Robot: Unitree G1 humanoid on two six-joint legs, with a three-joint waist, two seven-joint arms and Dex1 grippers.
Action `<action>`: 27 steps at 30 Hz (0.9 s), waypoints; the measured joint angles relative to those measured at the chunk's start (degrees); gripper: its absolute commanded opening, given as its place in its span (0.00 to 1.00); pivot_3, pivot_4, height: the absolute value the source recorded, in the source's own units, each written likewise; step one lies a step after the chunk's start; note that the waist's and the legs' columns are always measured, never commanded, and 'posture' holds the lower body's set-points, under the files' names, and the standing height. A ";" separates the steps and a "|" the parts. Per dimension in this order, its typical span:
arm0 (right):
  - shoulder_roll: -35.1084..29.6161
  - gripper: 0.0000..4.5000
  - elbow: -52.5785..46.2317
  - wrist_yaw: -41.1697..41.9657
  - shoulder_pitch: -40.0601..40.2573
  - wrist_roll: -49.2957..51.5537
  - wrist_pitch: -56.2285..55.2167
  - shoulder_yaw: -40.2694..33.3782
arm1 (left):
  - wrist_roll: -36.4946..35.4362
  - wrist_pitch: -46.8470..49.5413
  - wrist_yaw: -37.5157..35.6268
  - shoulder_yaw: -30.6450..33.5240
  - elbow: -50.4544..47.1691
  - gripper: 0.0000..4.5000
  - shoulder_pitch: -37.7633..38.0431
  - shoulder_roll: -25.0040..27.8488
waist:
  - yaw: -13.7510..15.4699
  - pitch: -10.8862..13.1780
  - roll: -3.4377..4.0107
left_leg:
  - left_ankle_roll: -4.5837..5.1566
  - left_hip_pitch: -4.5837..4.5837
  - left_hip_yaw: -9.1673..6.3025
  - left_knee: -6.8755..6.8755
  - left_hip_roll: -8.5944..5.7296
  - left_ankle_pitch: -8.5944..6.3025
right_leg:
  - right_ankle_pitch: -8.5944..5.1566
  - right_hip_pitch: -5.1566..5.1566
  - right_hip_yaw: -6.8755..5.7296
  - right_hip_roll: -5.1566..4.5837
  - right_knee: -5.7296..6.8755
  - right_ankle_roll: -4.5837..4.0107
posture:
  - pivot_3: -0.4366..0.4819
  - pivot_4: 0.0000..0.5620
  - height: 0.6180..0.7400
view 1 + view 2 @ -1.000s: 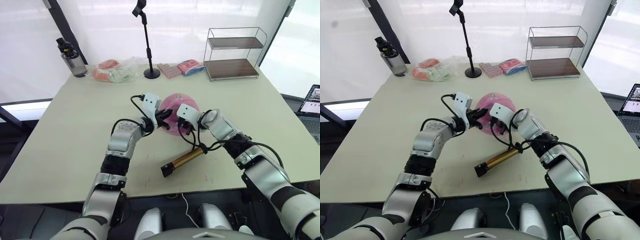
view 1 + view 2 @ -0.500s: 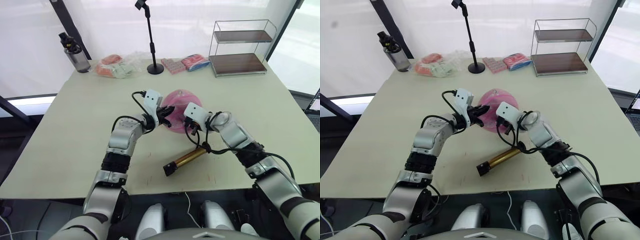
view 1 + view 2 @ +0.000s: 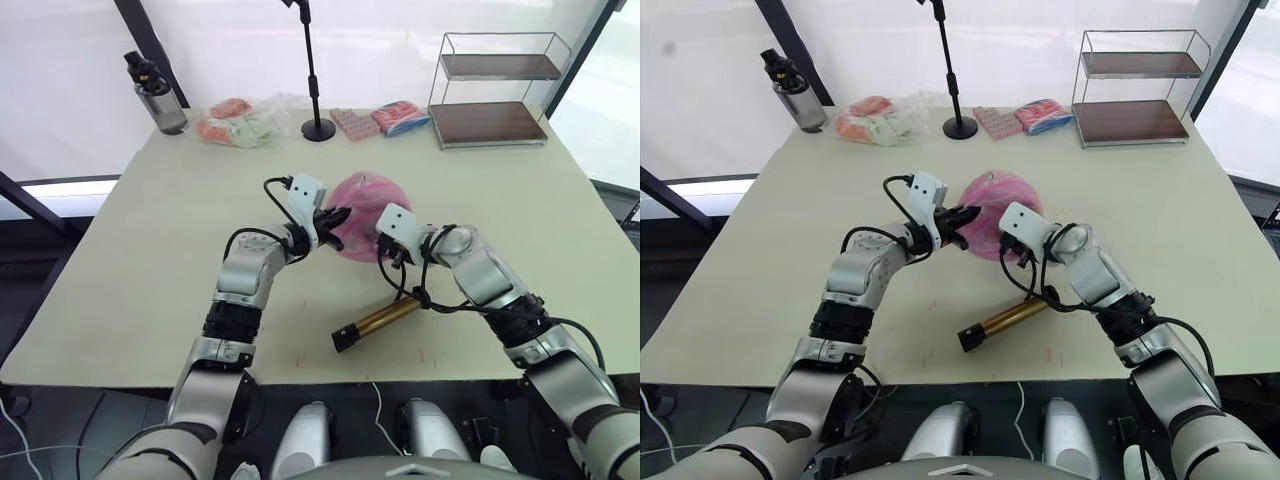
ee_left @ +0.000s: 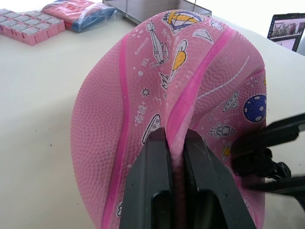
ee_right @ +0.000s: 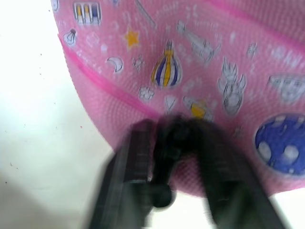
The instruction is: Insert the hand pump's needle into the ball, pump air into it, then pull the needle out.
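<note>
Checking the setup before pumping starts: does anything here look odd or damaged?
The round pink ball looks under-inflated: it is creased, and the left claw pinches a fold of its skin. The gold-bronze hand pump lies flat on the table, unheld.

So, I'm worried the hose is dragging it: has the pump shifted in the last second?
No. The pump lies at the same angle and spacing from the ball and the table's front edge; only the camera moved.
</note>
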 measured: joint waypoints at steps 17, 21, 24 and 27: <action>-4.74 0.99 -20.59 1.18 12.74 13.25 0.64 -15.87 | 0.43 -0.54 -0.28 -0.11 -1.22 0.00 -0.04 0.38 | 0.87 0.32 -0.02 | -0.28 -0.99 -0.35 -0.02 -0.24 0.18 | 0.10 -0.62 -0.36 -0.23 -0.16 -0.09 | 0.48 0.27 1.00; -3.20 0.99 -27.42 -1.52 19.96 18.54 -0.88 -24.20 | 1.38 -1.19 -0.62 -0.88 -1.39 0.00 -0.27 0.67 | 0.95 0.46 -0.16 | -0.28 -1.03 -0.39 -0.02 -0.24 0.18 | 0.02 -0.61 -0.44 -0.23 -0.19 0.03 | 0.48 0.27 1.00; -3.06 0.99 -28.84 -2.48 22.82 19.96 -2.47 -26.80 | 1.82 -1.27 -0.76 -1.19 -1.58 0.00 -0.41 0.90 | 0.93 0.51 -0.16 | -0.28 -1.03 -0.36 -0.02 -0.23 0.18 | 0.02 -0.61 -0.44 -0.24 -0.20 0.04 | 0.48 0.27 1.00; -3.21 0.99 -32.18 -0.92 31.63 24.61 -8.51 -32.70 | 2.92 -1.72 -1.64 -2.74 -2.89 0.00 -0.72 1.23 | 1.27 0.59 -0.18 | -0.28 -1.14 -0.33 -0.02 -0.25 0.18 | 0.01 -0.62 -0.50 -0.23 -0.24 0.03 | 0.48 0.27 1.00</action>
